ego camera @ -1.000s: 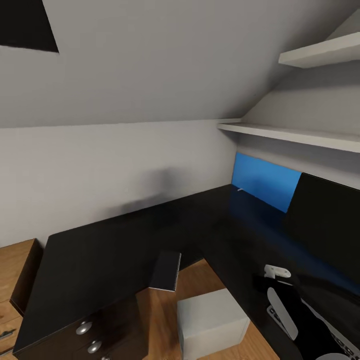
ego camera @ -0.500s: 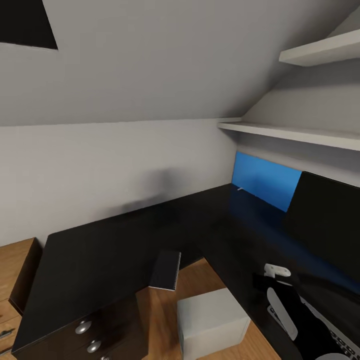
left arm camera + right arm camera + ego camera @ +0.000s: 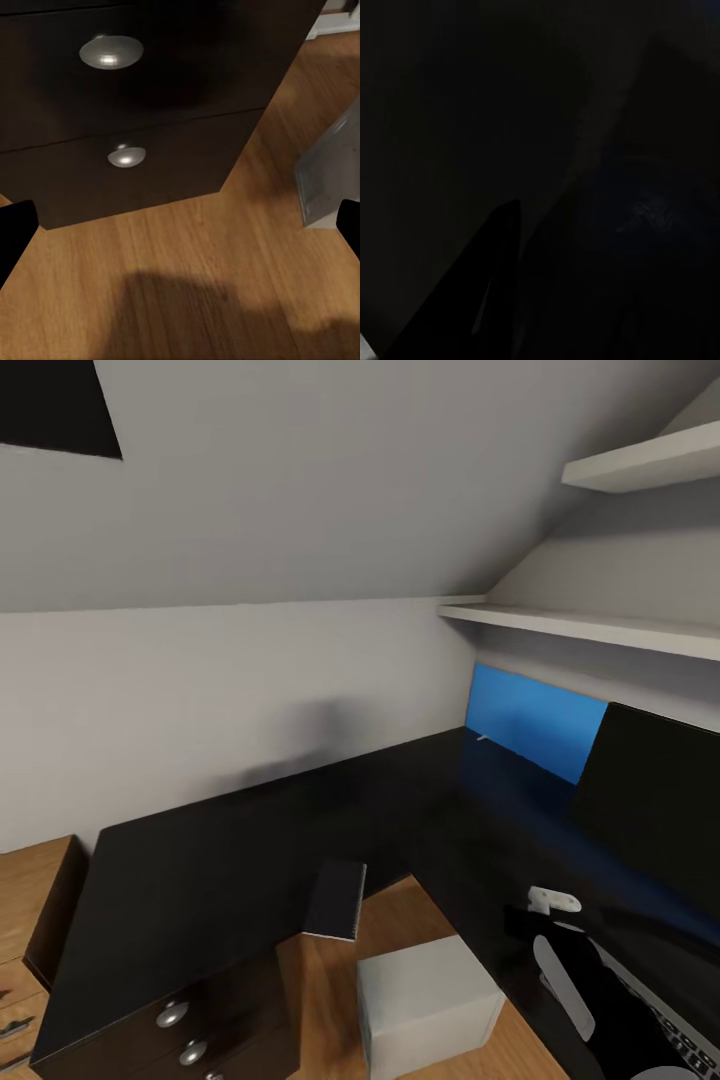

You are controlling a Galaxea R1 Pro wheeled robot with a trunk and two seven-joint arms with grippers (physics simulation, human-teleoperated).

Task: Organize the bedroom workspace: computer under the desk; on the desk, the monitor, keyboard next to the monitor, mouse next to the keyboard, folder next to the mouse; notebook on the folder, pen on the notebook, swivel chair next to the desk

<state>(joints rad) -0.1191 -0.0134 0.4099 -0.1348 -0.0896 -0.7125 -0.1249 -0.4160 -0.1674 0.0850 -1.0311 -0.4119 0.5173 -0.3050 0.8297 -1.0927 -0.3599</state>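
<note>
Head view: black desk (image 3: 230,870), notebook (image 3: 335,901) overhanging its inner edge, computer (image 3: 428,1005) below, monitor (image 3: 655,805) and folder (image 3: 533,722) on it — stacking remains. Left gripper (image 3: 180,232) gapes empty; right gripper's grip — cannot tell.

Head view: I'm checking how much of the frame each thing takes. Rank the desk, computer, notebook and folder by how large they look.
1. desk
2. computer
3. folder
4. notebook
</note>
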